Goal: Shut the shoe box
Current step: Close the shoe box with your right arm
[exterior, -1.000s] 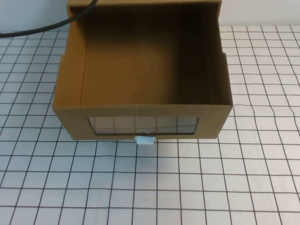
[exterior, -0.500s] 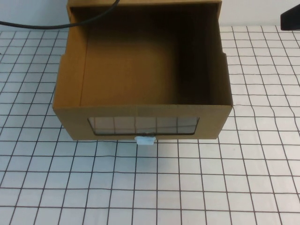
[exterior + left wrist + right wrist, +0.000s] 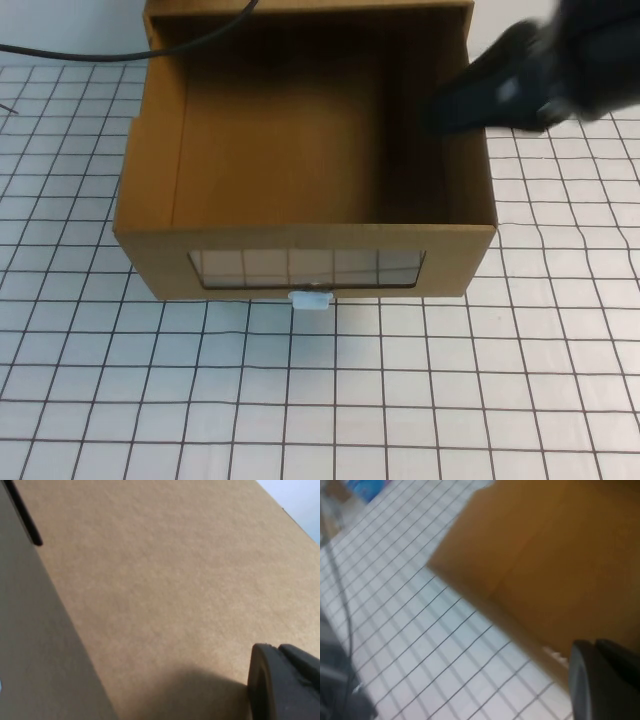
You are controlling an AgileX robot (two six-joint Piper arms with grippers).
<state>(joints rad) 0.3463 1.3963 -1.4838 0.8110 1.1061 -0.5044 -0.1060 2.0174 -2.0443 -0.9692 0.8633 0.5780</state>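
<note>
The shoe box [image 3: 150, 200] is a brown cardboard drawer standing pulled out with its top open and its inside empty. Its front has a clear window [image 3: 305, 267] with a small white pull tab [image 3: 310, 298] just below. My right gripper [image 3: 455, 108] is a dark blur above the drawer's right wall, reaching in from the upper right. In the right wrist view the box [image 3: 560, 555] and its tab [image 3: 555, 655] show beside my right gripper [image 3: 602, 685]. My left gripper [image 3: 282, 685] sits close against plain brown cardboard [image 3: 150, 580]; it is out of the high view.
The box stands on a white table with a black grid [image 3: 400, 400]. A black cable [image 3: 100, 55] runs over the table's back left to the box's rear edge. A blue object [image 3: 367, 487] lies far off in the right wrist view.
My right arm has swung in from the upper right edge to above the drawer's right wall. The box has not moved.
</note>
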